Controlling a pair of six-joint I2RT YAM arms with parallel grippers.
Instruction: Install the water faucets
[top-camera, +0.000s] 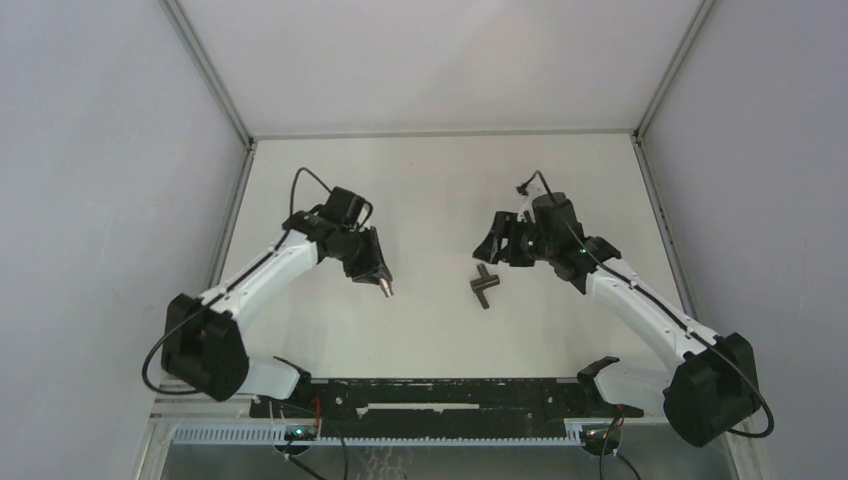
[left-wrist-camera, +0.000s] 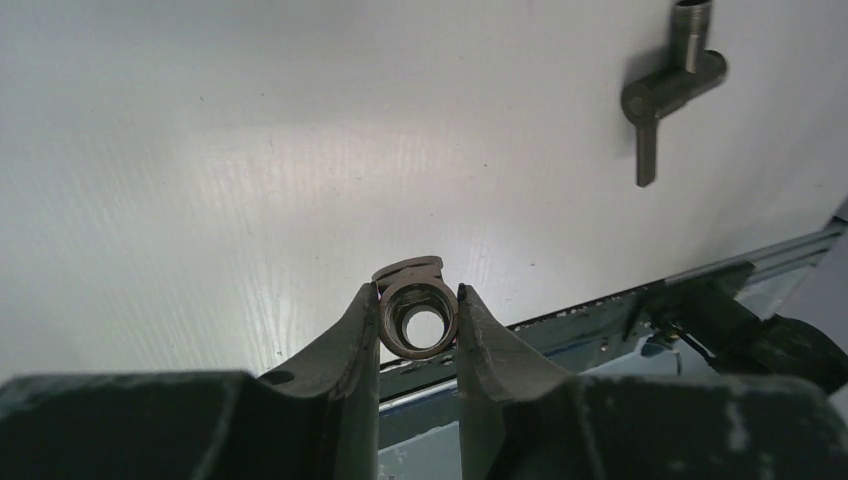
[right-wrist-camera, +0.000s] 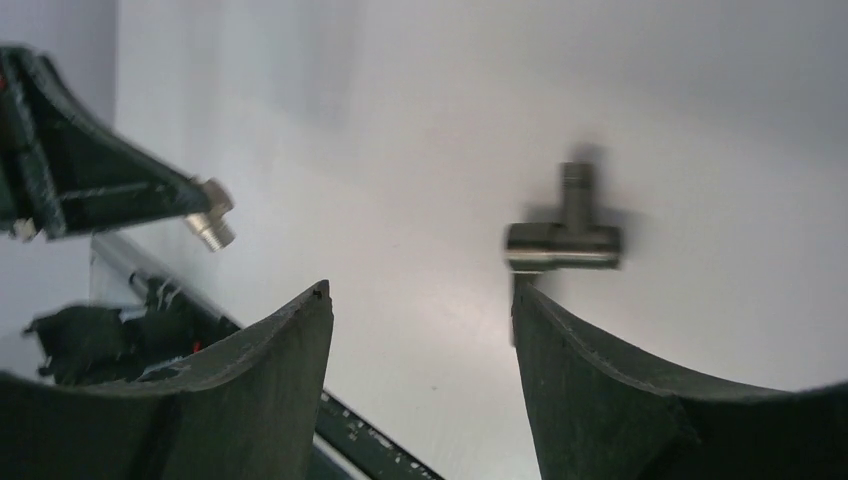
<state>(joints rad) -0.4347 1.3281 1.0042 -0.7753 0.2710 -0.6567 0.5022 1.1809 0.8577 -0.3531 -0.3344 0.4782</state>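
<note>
Our left pincer (left-wrist-camera: 418, 296) is clamped on the silvery fitting (left-wrist-camera: 416, 322), and our right pincer (right-wrist-camera: 420, 300), jaws apart, sits nearer the tap piece (right-wrist-camera: 562, 240) lying just ahead, stem pointing away.

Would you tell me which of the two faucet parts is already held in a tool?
The small silvery fitting, clamped in the left tool; the dark T-shaped tap piece lies loose on the table.

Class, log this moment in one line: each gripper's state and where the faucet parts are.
left gripper: shut on silvery fitting | right gripper: open, empty | T-shaped tap piece: on table, ungripped | parts: not joined
</note>
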